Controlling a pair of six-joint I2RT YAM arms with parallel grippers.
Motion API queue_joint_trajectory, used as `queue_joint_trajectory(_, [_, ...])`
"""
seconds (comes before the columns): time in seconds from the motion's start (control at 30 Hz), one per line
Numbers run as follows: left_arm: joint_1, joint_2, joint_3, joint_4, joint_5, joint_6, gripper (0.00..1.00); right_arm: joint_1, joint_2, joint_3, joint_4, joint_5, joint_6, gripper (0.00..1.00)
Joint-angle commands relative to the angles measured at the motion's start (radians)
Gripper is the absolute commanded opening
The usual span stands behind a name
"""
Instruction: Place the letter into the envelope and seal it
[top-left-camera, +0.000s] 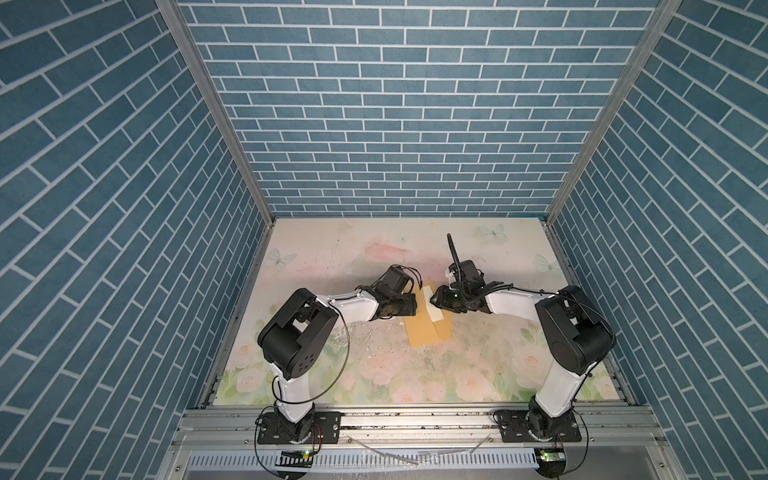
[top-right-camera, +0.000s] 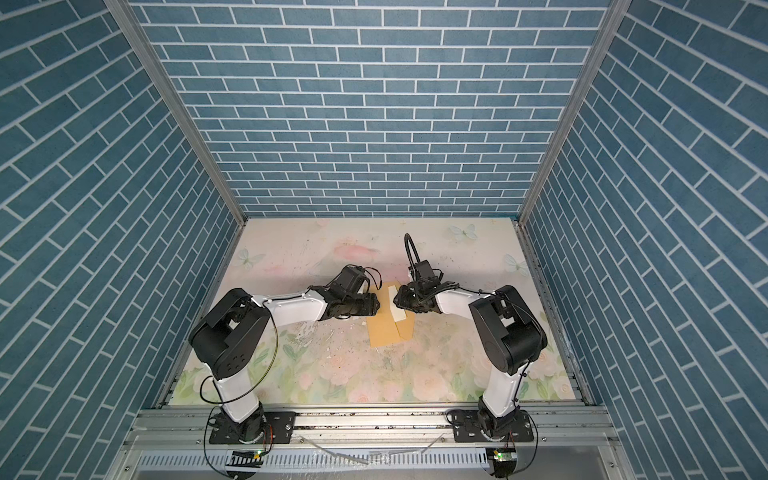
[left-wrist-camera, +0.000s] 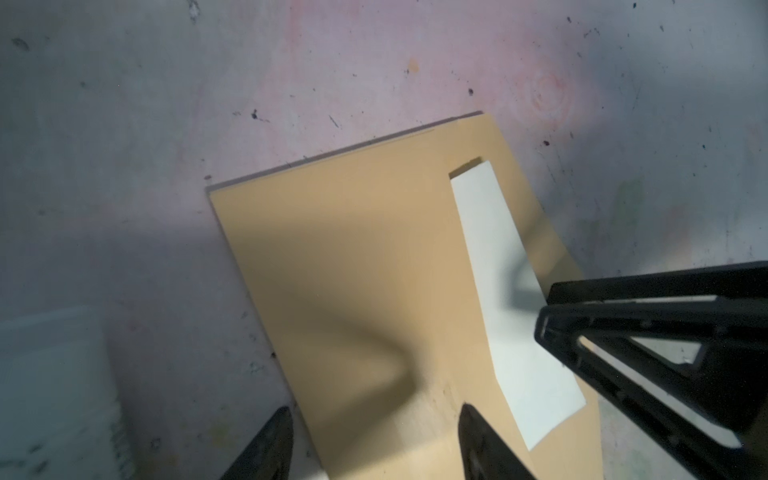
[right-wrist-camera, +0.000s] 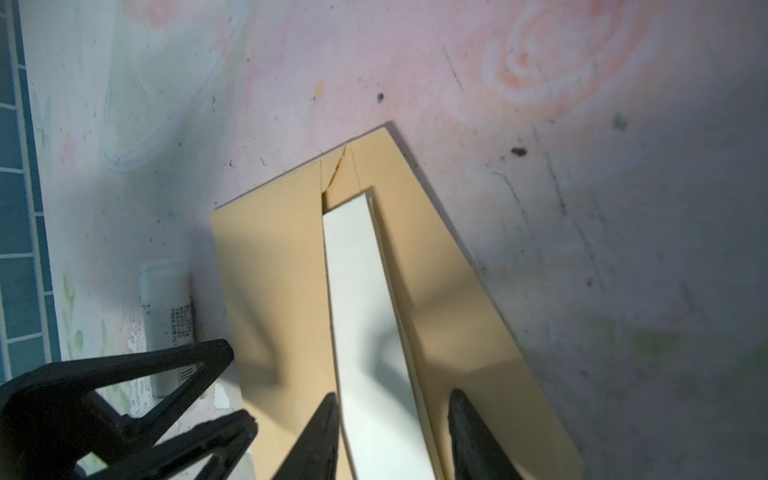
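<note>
Envelope (top-left-camera: 424, 330): plain mustard-yellow, no print visible. Letter (top-left-camera: 432, 307) lying on the envelope: pale cream strip, unmarked on the showing face. Small stick (right-wrist-camera: 166, 316) just beside the envelope: white with fine dark print. Tabletop (top-left-camera: 374, 257) under the envelope: pastel pink and green floral, pale butterflies, dark specks. Walls (top-left-camera: 395, 104) behind the envelope: blue brick, white joints.

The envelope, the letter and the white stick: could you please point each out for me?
envelope (left-wrist-camera: 353, 270): left wrist view, bare mustard face.
letter (right-wrist-camera: 361, 291): right wrist view, pale strip showing at the envelope's mouth.
white stick (right-wrist-camera: 168, 316): right wrist view, printed side of the cylinder.
</note>
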Motion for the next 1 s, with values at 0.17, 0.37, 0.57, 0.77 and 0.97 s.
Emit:
queue_joint_trajectory(0.17, [-0.007,0.039,0.009,0.027,0.031,-0.009,0.59,-0.002,0.019,-0.032,0.007,-0.033,0.030,0.41])
queue_joint_trajectory(0.37, [-0.008,0.045,0.008,0.039,0.035,-0.012,0.58,0.008,0.041,-0.017,0.013,-0.055,0.038,0.40])
queue_joint_trajectory(0.57, [-0.009,0.053,0.011,0.048,0.042,-0.014,0.58,0.020,0.053,-0.005,0.010,-0.060,0.043,0.40])
queue_joint_trajectory(0.77, [-0.009,0.060,0.012,0.056,0.045,-0.016,0.58,0.031,0.063,0.007,0.005,-0.063,0.046,0.40])
queue_joint_trajectory(0.97, [-0.009,0.062,0.014,0.062,0.049,-0.020,0.58,0.044,0.070,0.016,0.004,-0.065,0.050,0.40])
